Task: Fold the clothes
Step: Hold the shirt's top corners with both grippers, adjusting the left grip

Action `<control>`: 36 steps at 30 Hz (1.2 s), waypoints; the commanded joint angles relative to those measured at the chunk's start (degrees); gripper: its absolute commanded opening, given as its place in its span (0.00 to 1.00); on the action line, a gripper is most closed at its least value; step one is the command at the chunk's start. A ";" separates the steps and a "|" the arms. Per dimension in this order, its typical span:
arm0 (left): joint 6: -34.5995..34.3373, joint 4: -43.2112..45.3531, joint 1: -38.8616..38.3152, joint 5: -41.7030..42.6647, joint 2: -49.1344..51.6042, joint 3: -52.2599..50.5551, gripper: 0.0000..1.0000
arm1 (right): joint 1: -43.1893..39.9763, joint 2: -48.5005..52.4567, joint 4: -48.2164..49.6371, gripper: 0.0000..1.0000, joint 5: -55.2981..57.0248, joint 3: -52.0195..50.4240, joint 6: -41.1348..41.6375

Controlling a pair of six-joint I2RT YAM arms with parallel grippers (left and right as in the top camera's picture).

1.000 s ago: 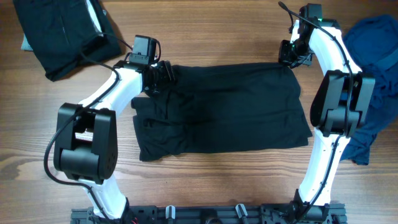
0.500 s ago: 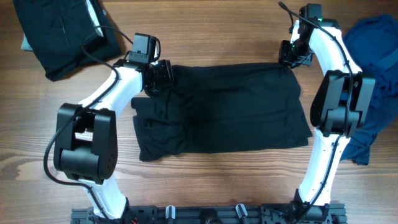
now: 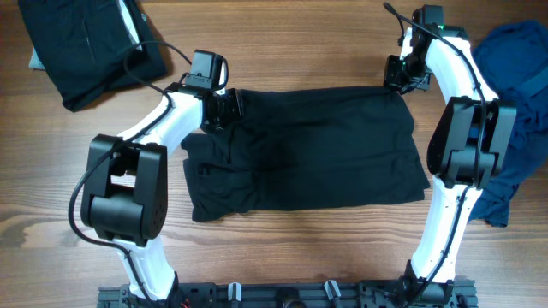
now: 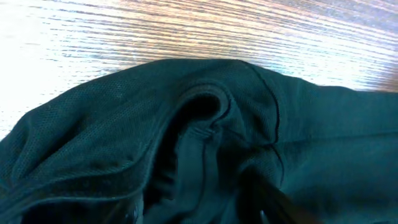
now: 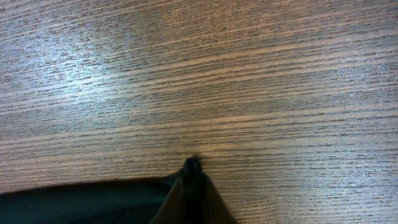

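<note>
Black shirt [image 3: 308,150] lay spread on the table [image 3: 300,43] between the arms. At its far-left corner the left claw [image 3: 224,107] had edged inward over bunched fabric, jaws narrowing; a grip could not be confirmed. At the far-right corner the right claw [image 3: 396,75] stayed clenched on the shirt's edge. A fold of the far edge looked imminent. Beyond lay a folded black garment [image 3: 86,47].

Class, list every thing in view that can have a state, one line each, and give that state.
black shirt, lying flat, partly folded
left fingers, at shirt's far left corner, grip unclear
right fingers, shut on shirt's far right corner
black garment, folded
blue garment, crumpled heap
</note>
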 commanded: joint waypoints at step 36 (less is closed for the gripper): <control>-0.79 -7.39 -0.57 0.85 -10.91 0.90 0.04 | -0.07 -11.93 -8.52 0.04 2.03 -0.28 3.21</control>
